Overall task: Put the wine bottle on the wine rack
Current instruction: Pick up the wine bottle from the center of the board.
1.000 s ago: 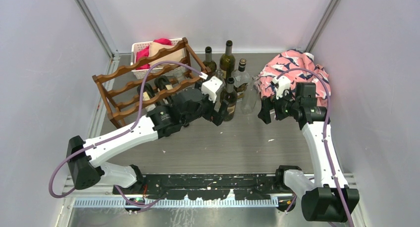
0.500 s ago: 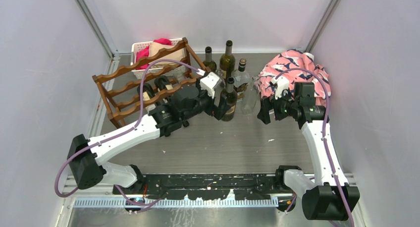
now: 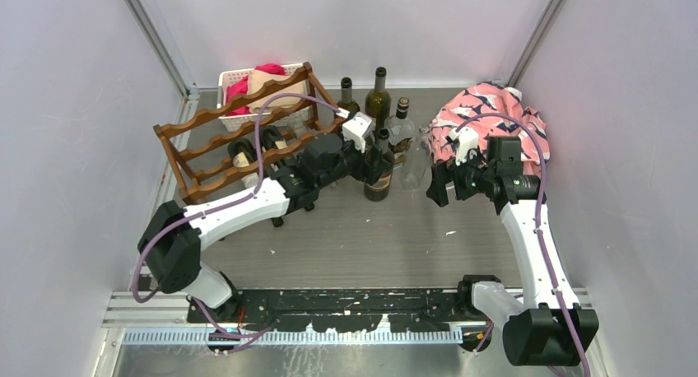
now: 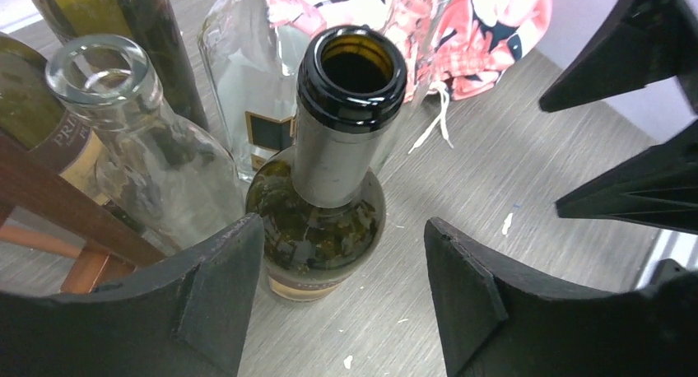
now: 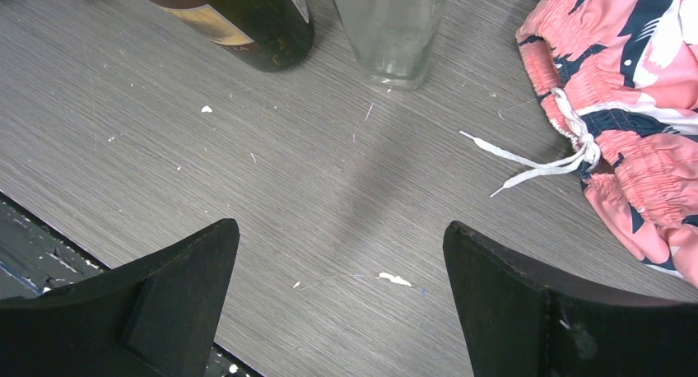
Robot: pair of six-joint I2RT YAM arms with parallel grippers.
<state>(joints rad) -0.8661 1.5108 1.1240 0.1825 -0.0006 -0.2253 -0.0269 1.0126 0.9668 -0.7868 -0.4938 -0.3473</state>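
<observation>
A dark green wine bottle (image 3: 379,169) stands upright and uncorked on the table, right of the reddish-brown wine rack (image 3: 216,140). My left gripper (image 3: 369,161) is open around it. In the left wrist view the bottle (image 4: 333,196) rises between the fingers. The left finger (image 4: 218,286) sits close by the bottle's shoulder, and table shows between the bottle and the right finger (image 4: 465,286). A rack rail (image 4: 58,208) shows at the left. My right gripper (image 3: 439,183) hangs open over bare table (image 5: 339,229), holding nothing.
Two bottles (image 3: 251,153) lie in the rack's lower tier. More dark bottles (image 3: 378,95) and clear ones (image 3: 402,122) stand behind the wine bottle, with a clear bottle (image 3: 412,168) beside it. A white basket (image 3: 230,79) sits behind the rack. Pink patterned shorts (image 3: 494,118) lie at back right.
My left arm has reached forward and right until its fingers flank the wine bottle, and the jaws have narrowed. The right arm has barely moved.
</observation>
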